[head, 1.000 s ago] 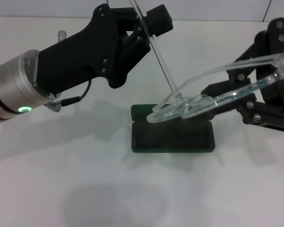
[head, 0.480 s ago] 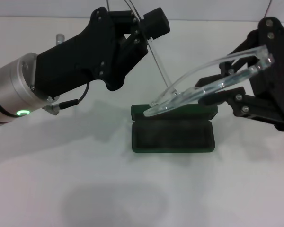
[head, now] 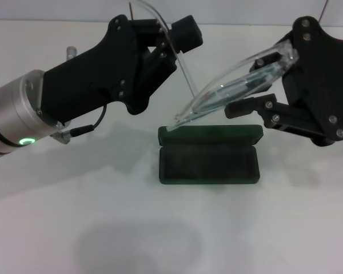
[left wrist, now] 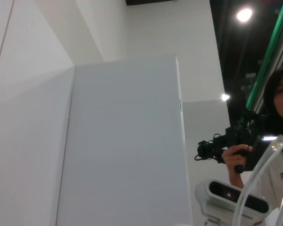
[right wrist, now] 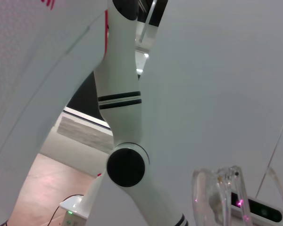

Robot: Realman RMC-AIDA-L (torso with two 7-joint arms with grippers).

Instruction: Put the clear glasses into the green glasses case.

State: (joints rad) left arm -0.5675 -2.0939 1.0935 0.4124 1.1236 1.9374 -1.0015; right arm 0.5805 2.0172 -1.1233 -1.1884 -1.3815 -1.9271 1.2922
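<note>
Glasses held between two hands sum up the scene: the clear glasses [head: 234, 85] hang in the air above the green glasses case [head: 209, 154], tilted steeply, with the lower end of the lens pointing down toward the case's rear edge and the upper end up by the right arm. The right hand [head: 268, 80] is closed on the frame at its upper end, one finger [head: 251, 107] under the lens, so it carries the weight. The left hand [head: 170, 40] pinches the far end of one clear temple arm [head: 186, 74], which runs as a thin straight strip from that hand down to the lens; this looks like a way to keep that arm from swinging and to steer the fold.

The case sits on the white bench [head: 171, 228], open, lid [head: 210, 135] laid back behind the tray and dark lining facing up, so it can receive the glasses from above. Nothing is in it yet.

As I judge it, the glasses are too steep and one temple is still spread out, so they will need levelling and folding before they fit the tray. Both wrist views look upward at the room and show only bits of clear plastic.
</note>
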